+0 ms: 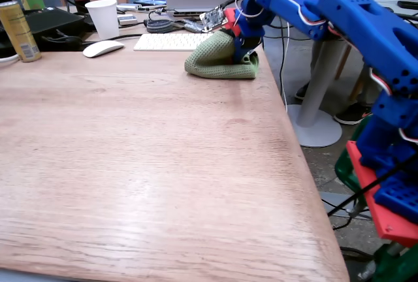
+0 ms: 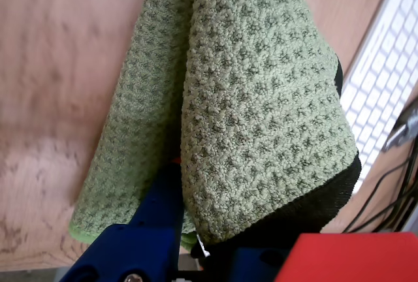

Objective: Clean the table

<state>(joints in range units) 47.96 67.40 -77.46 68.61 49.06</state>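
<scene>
A green waffle-weave cloth (image 1: 215, 60) lies bunched on the light wooden table (image 1: 163, 164) near its far right edge. My blue gripper (image 1: 245, 53) comes down on the cloth's right end and is shut on it. In the wrist view the cloth (image 2: 261, 99) drapes over the gripper (image 2: 189, 223) and covers its fingertips; two blue gripper parts show beneath the fabric. Bare table wood (image 2: 52, 66) fills the left of that view.
Just behind the cloth is a white keyboard (image 1: 166, 40), also at the wrist view's right edge (image 2: 385, 86). Further left stand a white mouse (image 1: 102, 48), a paper cup (image 1: 104, 17) and a yellow can (image 1: 17, 31). A white pedestal table (image 1: 320, 99) stands beyond the table's right edge.
</scene>
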